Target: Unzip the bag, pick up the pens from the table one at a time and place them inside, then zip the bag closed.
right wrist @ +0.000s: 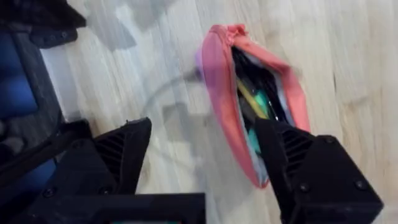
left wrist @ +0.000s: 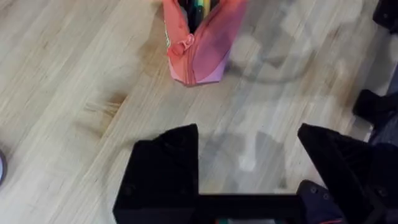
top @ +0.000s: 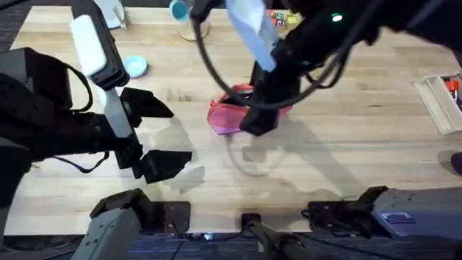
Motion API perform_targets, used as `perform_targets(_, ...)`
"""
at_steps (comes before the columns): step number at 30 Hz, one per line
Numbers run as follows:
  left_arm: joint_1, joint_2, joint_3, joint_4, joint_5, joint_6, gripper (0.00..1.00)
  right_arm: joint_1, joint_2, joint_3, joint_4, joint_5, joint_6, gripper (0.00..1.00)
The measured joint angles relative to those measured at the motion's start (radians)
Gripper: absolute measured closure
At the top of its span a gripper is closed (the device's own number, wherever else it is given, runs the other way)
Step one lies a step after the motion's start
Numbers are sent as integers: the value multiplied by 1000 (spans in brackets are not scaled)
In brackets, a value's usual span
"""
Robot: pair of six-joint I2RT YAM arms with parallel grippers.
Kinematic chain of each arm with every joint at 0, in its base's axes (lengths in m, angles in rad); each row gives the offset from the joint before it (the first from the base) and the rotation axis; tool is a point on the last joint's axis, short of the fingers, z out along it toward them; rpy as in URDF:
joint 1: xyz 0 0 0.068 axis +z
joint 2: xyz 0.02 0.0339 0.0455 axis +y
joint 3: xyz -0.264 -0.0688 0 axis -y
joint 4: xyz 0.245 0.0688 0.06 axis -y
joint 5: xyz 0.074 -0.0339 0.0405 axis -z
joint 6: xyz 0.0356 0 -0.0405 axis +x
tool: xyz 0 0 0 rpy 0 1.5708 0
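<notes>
Bag, coral pink, lies near the middle of the table with its zipper undone, and the right wrist view shows a yellow pen inside against the dark lining. Right gripper hangs spread wide just over the pouch, grasping nothing. Left gripper hovers apart to the left, fingers also parted and empty.

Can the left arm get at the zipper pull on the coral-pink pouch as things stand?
Probably yes. The left hand is open, with bare wooden table between it and the coral-pink pouch. The zipper pull sits at the near end. The right hand straddles the pouch's other end and may crowd it.
</notes>
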Motion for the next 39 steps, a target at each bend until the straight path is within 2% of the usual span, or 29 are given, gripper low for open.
perform_targets(9,0,0,0,0,0,0,6,44,41,1,191,-3,-1,6)
perform_targets(28,0,0,0,0,0,0,6,51,45,1,237,-4,-1,6)
perform_targets(39,0,0,0,0,0,0,6,52,200,3,272,-4,15,6)
